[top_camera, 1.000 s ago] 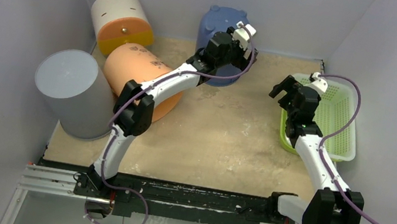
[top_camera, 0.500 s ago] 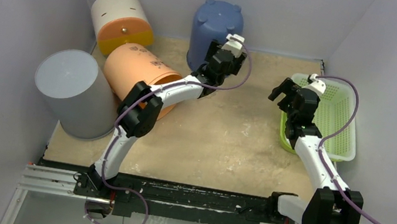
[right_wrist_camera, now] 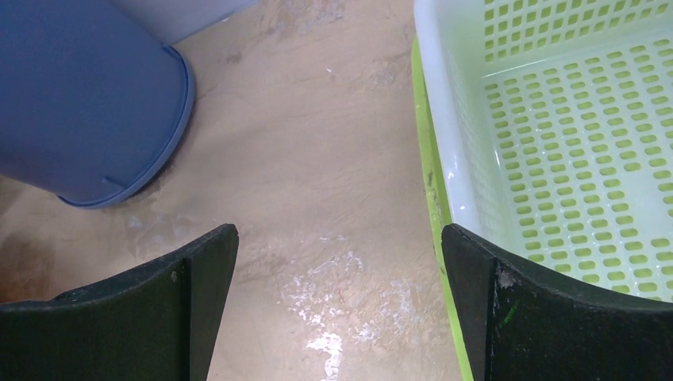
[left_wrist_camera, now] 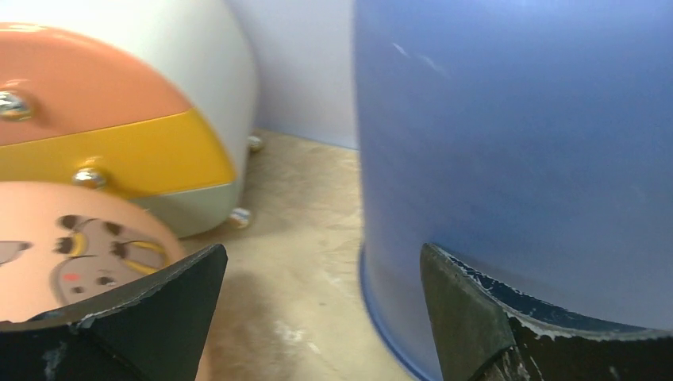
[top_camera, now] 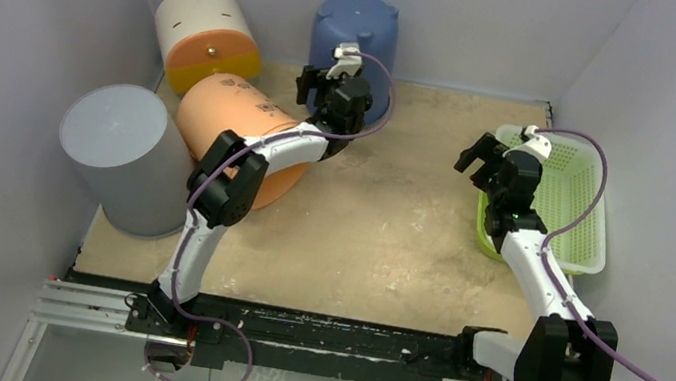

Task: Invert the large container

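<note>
From above, the blue bucket (top_camera: 355,36) stands at top centre, close against the back wall. Its base faces up, with the little feet showing on top, and its rim is down on the table (top_camera: 389,229). The left gripper (top_camera: 328,80) sits just in front of its lower left side, jaws apart, with nothing between them. Over on the right, the right gripper (top_camera: 480,159) hovers at the left edge of the green basket (top_camera: 575,201), also spread and empty. In the upper left an orange pot (top_camera: 223,118) lies on its side, with a white and orange drum (top_camera: 206,34) behind it and a grey bin (top_camera: 122,153) at far left.

On to the left wrist camera. The blue bucket (left_wrist_camera: 516,119) fills the right half of the frame, its rim meeting the table (left_wrist_camera: 301,222). The left gripper (left_wrist_camera: 321,262) is wide open and grips nothing. Its right finger overlaps the bucket's lower wall, and whether it touches I cannot tell. The white and orange drum (left_wrist_camera: 119,119) is at upper left and the orange pot (left_wrist_camera: 71,246) at lower left.

Right wrist camera now. The right gripper (right_wrist_camera: 340,238) gapes wide over bare table (right_wrist_camera: 317,159), holding nothing. The blue bucket (right_wrist_camera: 79,95) is at upper left with its rim on the table, and the green basket (right_wrist_camera: 571,159) is on the right.
</note>
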Robot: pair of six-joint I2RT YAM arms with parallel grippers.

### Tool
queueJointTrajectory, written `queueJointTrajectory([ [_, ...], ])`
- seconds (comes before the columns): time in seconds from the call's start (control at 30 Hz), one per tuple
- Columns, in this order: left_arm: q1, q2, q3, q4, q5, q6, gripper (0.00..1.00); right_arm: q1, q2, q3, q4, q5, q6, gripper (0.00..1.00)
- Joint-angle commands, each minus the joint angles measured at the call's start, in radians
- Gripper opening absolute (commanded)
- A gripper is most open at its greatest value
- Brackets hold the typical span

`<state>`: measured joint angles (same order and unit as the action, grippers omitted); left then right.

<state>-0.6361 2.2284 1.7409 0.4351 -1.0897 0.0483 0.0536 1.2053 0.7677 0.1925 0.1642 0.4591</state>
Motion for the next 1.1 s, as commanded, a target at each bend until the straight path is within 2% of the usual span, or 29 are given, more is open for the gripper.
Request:
queueJointTrajectory([
  [0.0, 0.028, -0.115, -0.053, 0.070, -0.119, 0.035, 0.89, -0.004, 0.005, 0.002, 0.048, -0.014, -0.015, 1.00],
  [0.23, 0.061, -0.220, -0.158, 0.103, -0.176, 0.069, 0.89, -0.003, 0.030, 0.001, 0.075, -0.086, -0.014, 1.00],
  [0.37, 0.044, -0.322, -0.212, 0.062, -0.117, 0.065, 0.89, 0.031, 0.030, -0.006, 0.083, -0.154, -0.051, 1.00],
  [0.43, 0.027, -0.398, -0.212, -0.057, -0.027, 0.037, 0.89, 0.099, 0.010, -0.008, 0.072, -0.125, -0.060, 1.00],
  [0.57, 0.009, -0.510, -0.143, -0.352, 0.246, -0.043, 0.89, 0.278, -0.020, -0.005, 0.082, -0.100, -0.042, 1.00],
  [0.67, 0.009, -0.580, -0.062, -0.536, 0.353, -0.079, 0.89, 0.346, 0.001, 0.013, 0.124, -0.201, -0.012, 1.00],
  [0.8, 0.009, -0.685, -0.046, -0.653, 0.422, -0.109, 0.89, 0.450, 0.075, 0.045, 0.217, -0.263, 0.025, 1.00],
  [0.97, 0.009, -0.775, -0.063, -0.732, 0.489, -0.137, 0.89, 0.579, 0.218, 0.142, 0.353, -0.382, 0.056, 0.88],
  [1.07, 0.008, -0.804, -0.062, -0.791, 0.505, -0.152, 0.89, 0.662, 0.318, 0.233, 0.415, -0.445, 0.064, 0.86],
])
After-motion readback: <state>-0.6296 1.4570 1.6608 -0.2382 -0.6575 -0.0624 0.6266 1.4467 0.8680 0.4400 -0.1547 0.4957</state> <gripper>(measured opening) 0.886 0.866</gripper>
